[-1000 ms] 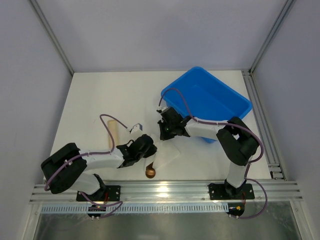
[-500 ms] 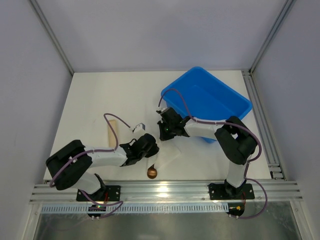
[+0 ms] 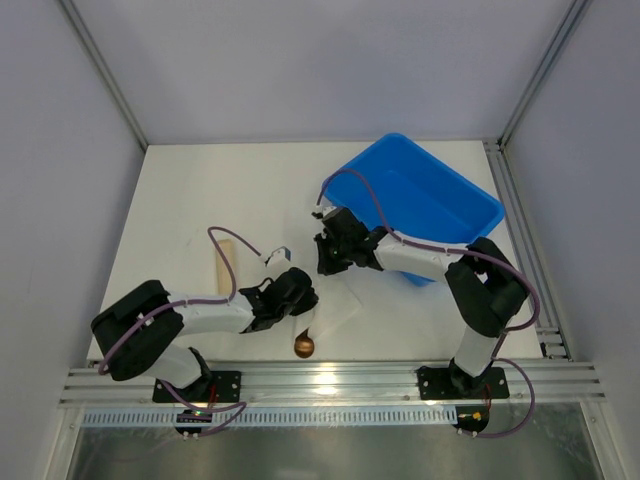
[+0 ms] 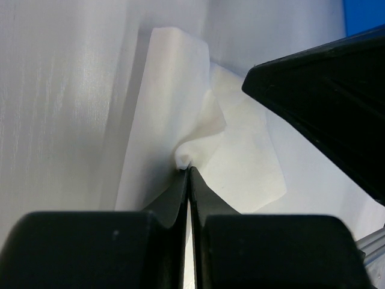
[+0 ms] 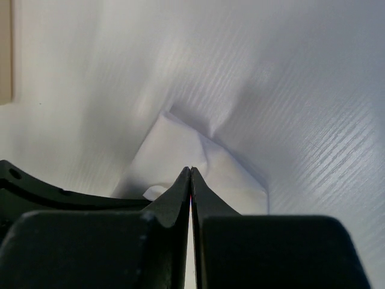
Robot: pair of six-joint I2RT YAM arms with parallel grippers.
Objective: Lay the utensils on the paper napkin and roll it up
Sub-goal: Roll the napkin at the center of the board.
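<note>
Two grippers logged, both pinched shut. From left: tan roll (image 3: 222, 262); left gripper (image 4: 188, 170) clamped on puckered fold of napkin (image 4: 174, 90); spoon (image 3: 302, 345) bowl poking out just beside; right gripper (image 5: 190, 171) closed tight over napkin corner, hold unclear; blue bin (image 3: 440, 190) far right.

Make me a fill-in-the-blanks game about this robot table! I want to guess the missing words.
1. The big bin is coloured ___.
2. The left gripper is shut on the paper napkin, which is coloured ___.
3. The tan cylinder lies on the ___ side of the table.
4. The spoon lies nearest the ___ gripper.

Missing words: blue, white, left, left.
</note>
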